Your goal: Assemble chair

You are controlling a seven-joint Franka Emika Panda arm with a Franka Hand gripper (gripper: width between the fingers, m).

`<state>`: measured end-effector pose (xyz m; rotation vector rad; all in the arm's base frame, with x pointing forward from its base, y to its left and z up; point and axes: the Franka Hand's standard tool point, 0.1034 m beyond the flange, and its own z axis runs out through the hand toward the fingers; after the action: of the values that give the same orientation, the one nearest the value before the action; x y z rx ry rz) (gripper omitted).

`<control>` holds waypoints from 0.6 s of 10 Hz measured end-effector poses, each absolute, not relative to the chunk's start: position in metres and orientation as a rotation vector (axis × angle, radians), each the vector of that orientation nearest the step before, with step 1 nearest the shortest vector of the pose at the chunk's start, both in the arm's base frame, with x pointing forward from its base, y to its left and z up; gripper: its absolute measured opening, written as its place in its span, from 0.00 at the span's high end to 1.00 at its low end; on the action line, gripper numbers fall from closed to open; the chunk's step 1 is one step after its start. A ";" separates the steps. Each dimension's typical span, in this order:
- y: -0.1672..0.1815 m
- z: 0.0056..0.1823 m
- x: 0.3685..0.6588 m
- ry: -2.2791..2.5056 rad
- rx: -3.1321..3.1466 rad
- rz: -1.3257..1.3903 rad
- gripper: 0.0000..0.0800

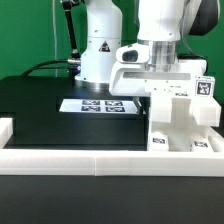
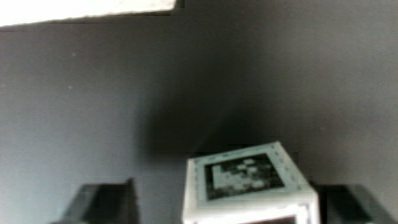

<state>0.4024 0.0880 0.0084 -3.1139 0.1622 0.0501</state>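
Note:
The chair [image 1: 181,122] is a stepped white structure of blocky tagged parts on the black table at the exterior view's right. My gripper [image 1: 160,92] is down low around one of its posts. In the wrist view a white post end with a black-and-white tag [image 2: 246,178] stands between my dark fingers [image 2: 107,203]. The gripper [image 2: 231,208] is open around it. One finger is a clear gap away from the post and the other is close beside it. I cannot see any contact.
The marker board [image 1: 100,104] lies flat on the black table at the middle. A long low white rail [image 1: 90,157] runs along the front edge, with a raised end at the exterior view's left [image 1: 6,128]. The robot base [image 1: 98,50] stands behind.

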 end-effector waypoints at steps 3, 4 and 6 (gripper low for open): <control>0.086 0.008 0.403 0.169 -3.114 0.050 0.64; 0.084 0.009 0.403 0.172 -3.114 0.050 0.64; 0.074 0.009 0.402 0.193 -3.113 0.053 0.64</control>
<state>0.4025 0.0744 0.0085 -3.1130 0.1928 0.0529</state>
